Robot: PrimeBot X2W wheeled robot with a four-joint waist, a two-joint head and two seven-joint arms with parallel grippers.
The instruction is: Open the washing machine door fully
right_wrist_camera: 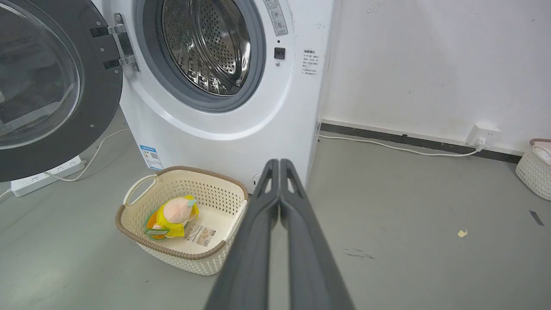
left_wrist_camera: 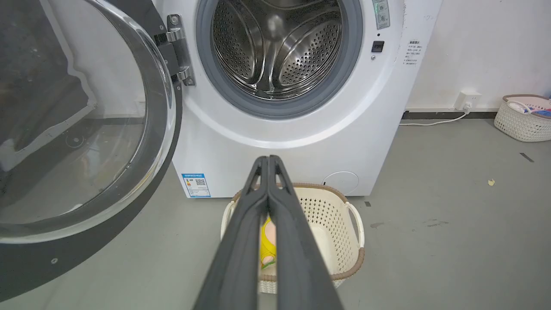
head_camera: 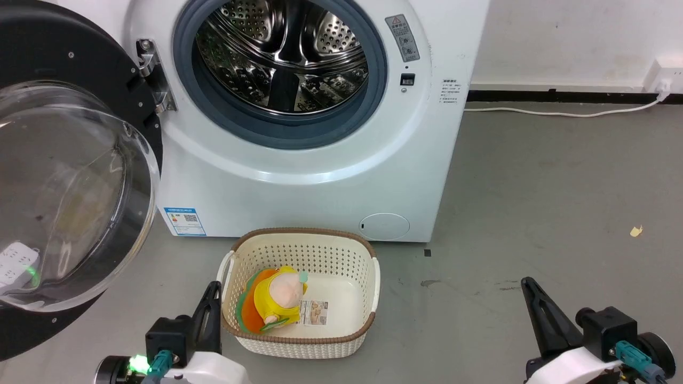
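Note:
The washing machine is a white front-loader with a grey rubber ring and a bare steel drum. Its door is swung wide to the left on its hinge, black rim around a clear bulging bowl. My left gripper is shut with nothing in it, low at the basket's left side. My right gripper is shut too, over bare floor to the right. Both are apart from the door.
A cream basket stands on the floor before the machine, holding a yellow plush toy. A white power strip lies under the door. A cable runs along the wall to a socket. Another basket is far right.

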